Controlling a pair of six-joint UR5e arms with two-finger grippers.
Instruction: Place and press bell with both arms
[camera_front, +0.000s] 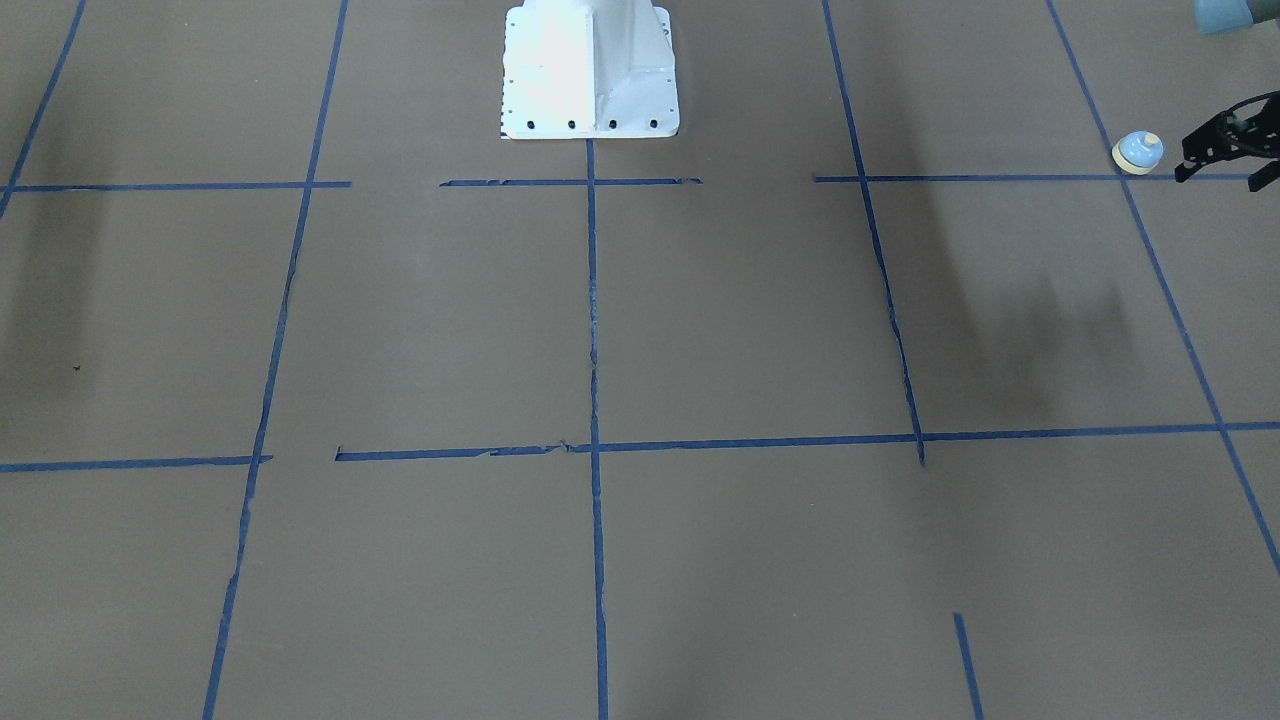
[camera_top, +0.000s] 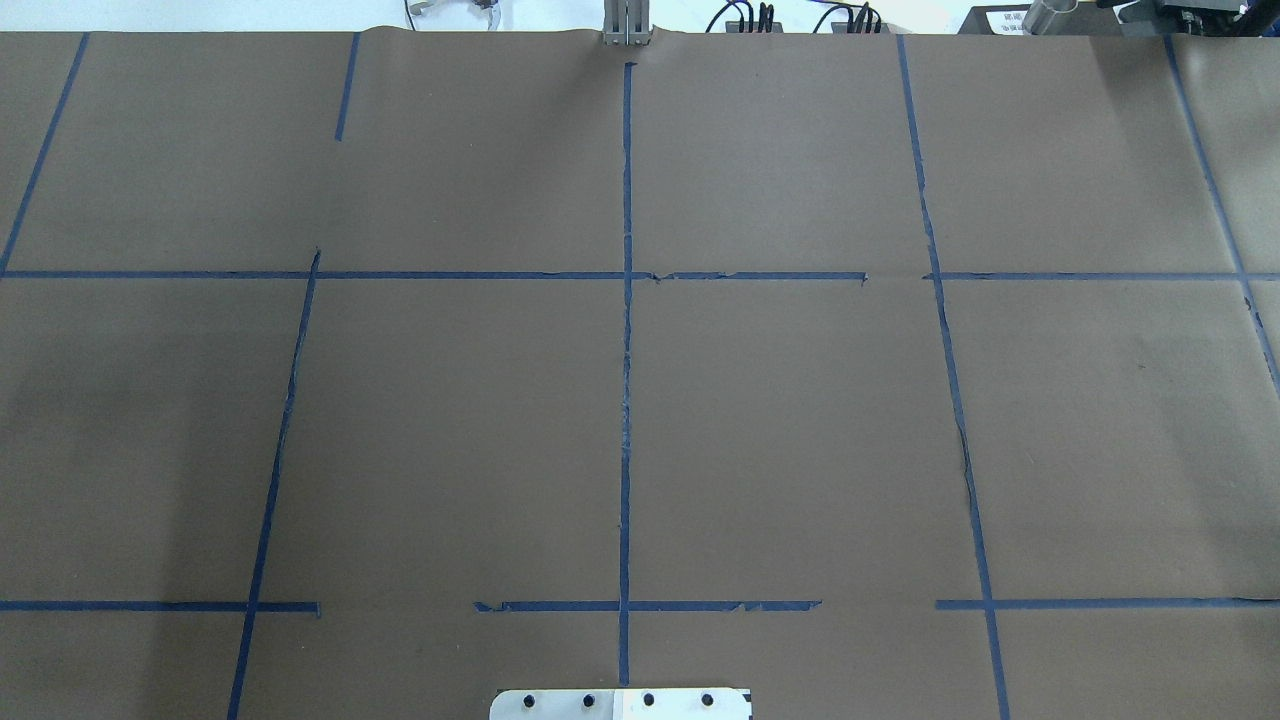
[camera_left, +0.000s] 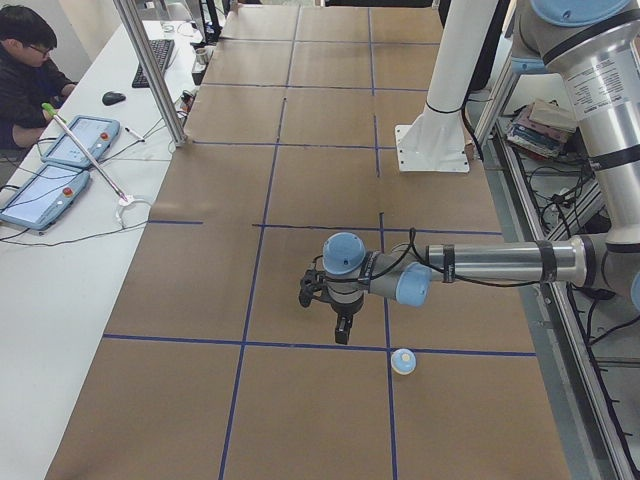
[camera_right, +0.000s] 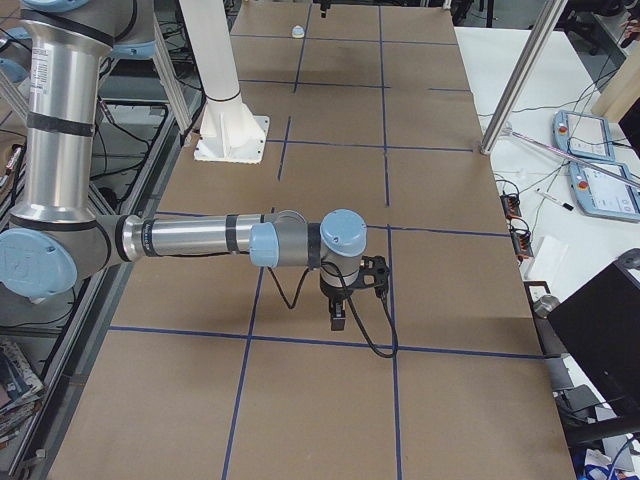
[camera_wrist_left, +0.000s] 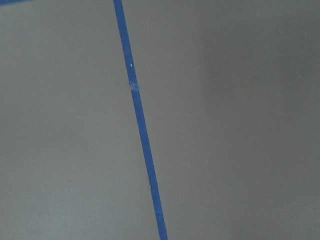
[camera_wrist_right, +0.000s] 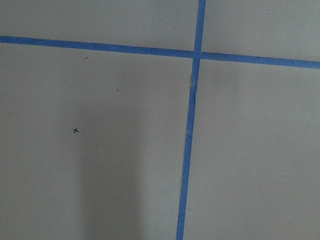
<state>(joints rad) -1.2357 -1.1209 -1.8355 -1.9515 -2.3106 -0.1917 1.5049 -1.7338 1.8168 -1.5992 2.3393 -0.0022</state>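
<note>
The small light-blue bell (camera_front: 1138, 153) with a cream rim stands upright on the brown table at the robot's far left. It also shows in the exterior left view (camera_left: 403, 361) and far off in the exterior right view (camera_right: 297, 32). My left gripper (camera_front: 1215, 178) hangs just beside the bell without touching it, its fingers spread and empty; it also shows in the exterior left view (camera_left: 342, 333). My right gripper (camera_right: 338, 322) points down over the table near a tape crossing, and I cannot tell whether it is open. Both wrist views show only brown paper and blue tape.
A white mounting pedestal (camera_front: 590, 70) stands at the robot's side of the table. Blue tape lines (camera_top: 626, 400) divide the brown surface into squares. An operator (camera_left: 25, 75) sits at a side desk with tablets (camera_left: 60, 165) beyond a metal post (camera_left: 150, 70).
</note>
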